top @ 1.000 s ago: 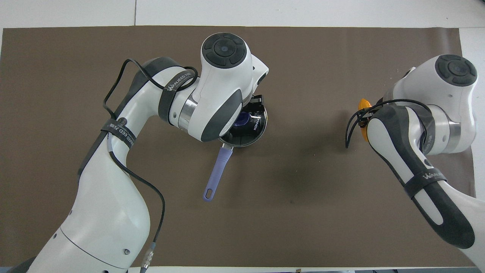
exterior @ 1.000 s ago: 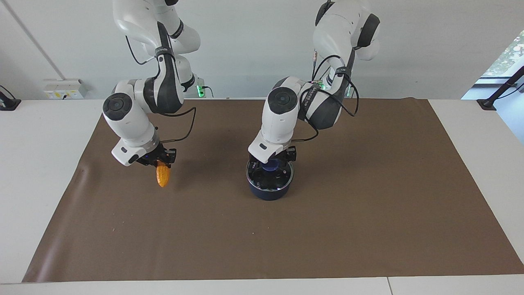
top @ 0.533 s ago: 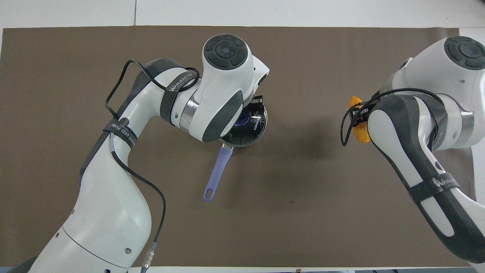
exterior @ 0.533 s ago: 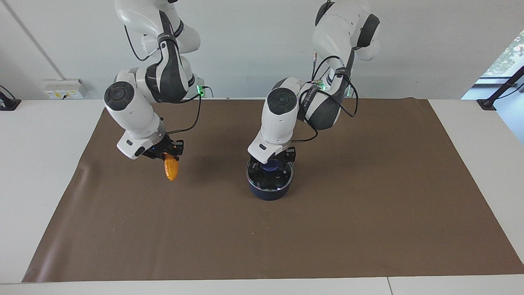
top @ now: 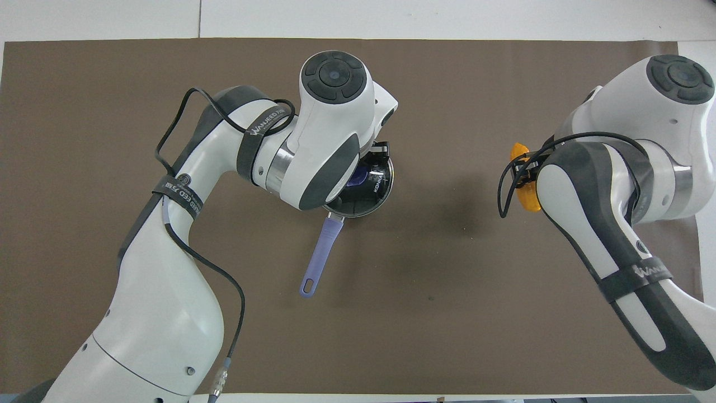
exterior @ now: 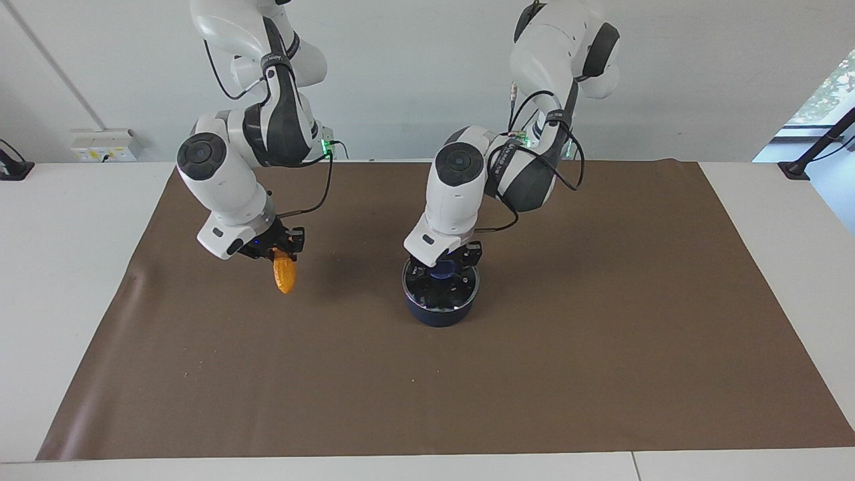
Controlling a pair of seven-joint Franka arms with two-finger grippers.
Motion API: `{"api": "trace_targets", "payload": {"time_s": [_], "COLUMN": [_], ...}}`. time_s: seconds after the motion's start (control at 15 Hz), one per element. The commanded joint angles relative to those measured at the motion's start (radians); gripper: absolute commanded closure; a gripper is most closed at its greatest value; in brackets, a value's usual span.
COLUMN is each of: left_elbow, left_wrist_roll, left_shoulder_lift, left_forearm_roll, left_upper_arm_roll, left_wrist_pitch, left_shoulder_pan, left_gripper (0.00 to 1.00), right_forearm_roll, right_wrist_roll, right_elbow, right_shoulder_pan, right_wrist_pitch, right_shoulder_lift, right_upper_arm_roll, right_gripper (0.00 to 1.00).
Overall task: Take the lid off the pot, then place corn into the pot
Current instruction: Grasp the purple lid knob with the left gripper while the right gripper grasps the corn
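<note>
Corn [exterior: 285,278]: we see a small yellow-orange cob with bumpy kernels, held roughly level with its tapered end away from the robots, pinched around its middle by the right tool [exterior: 276,251]. In the overhead view only part of the corn [top: 523,187] shows past the right arm.

Right tool: its fingers are pressed against the cob, and it hangs in the air over the brown mat [exterior: 601,347] toward the right arm's end of the tabletop [exterior: 60,280], well apart from the pot.

Pot [exterior: 439,311]: a small dark navy saucepan standing upright on the mat near the middle of the tabletop. Its long lighter-blue handle [top: 320,248], with a hole at its end, points toward the robots.

Lid [exterior: 442,288]: a round clear glass disc with a metal rim, lying on the pot and as wide as it. Its blue knob [exterior: 441,270] sits at the centre.

Left tool [exterior: 442,262]: it is down at the lid, over the pot, with its fingers to either side of the blue knob. We think they are still closing on the knob, though the wrist hides much of it, so we cannot tell for sure.

Pot contents: through the glass we make out only the dark inside; the lid and the left tool cover most of it.
</note>
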Motion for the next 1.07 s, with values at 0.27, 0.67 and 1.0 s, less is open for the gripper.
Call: {"api": "trace_targets", "payload": {"time_s": [0.27, 0.67, 1.0], "left_elbow": [-0.008, 0.005, 0.014], "left_wrist_roll": [-0.012, -0.012, -0.010], "left_shoulder_lift": [-0.004, -0.008, -0.082], "left_forearm_roll": [0.018, 0.003, -0.039], "left_upper_arm_roll": [0.016, 0.019, 0.019], "left_wrist_pitch": [0.007, -0.044, -0.116], "left_shoulder_pan": [-0.018, -0.017, 0.006], "left_gripper": [0.87, 1.00, 1.00], "right_forearm_roll": [0.014, 0.003, 0.000], "right_wrist_roll": [0.011, 0.014, 0.063], "right_elbow": [-0.004, 0.007, 0.013], "right_shoulder_pan": [0.006, 0.041, 0.069], "right_wrist_pitch": [-0.014, -0.014, -0.011], "right_shoulder_lift": [-0.008, -0.007, -0.005], "right_upper_arm_roll": [0.005, 0.005, 0.005], "right_gripper": [1.00, 1.00, 1.00]}}
